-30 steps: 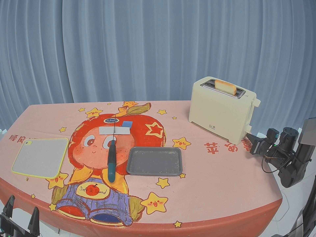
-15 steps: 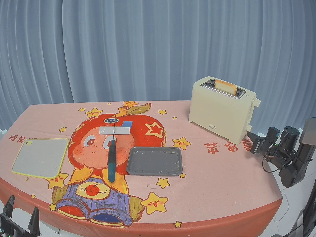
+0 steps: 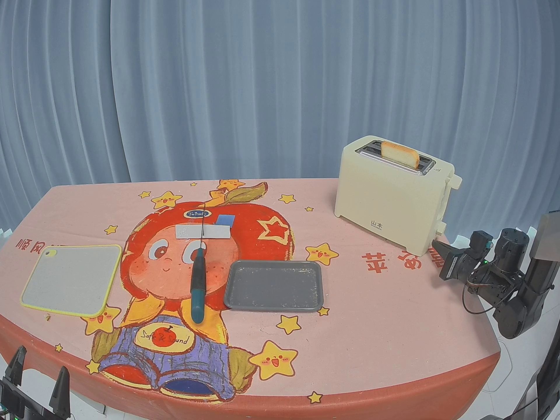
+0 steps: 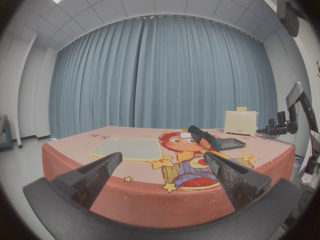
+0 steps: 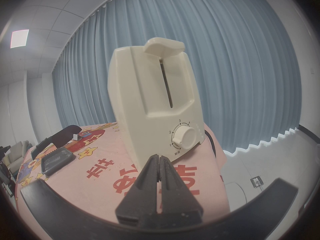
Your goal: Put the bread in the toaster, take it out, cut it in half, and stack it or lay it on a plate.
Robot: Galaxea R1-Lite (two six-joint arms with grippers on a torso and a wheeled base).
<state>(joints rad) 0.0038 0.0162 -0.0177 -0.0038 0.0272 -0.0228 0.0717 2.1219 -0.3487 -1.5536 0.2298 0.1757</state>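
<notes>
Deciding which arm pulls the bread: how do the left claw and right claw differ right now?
The left claw is wide open; the right claw is fully shut. The left claw hangs off the table's near left corner, far from the toaster; the right claw sits beside the toaster's lever end, pointing at it. Both hold nothing.

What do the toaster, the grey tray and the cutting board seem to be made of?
The toaster looks like cream plastic: smooth, softly glossy, with moulded rounded edges. The grey tray is matt and speckled; metal or plastic, I cannot tell. The cutting board is probably plastic: pale matt face, yellow-green rim.
</notes>
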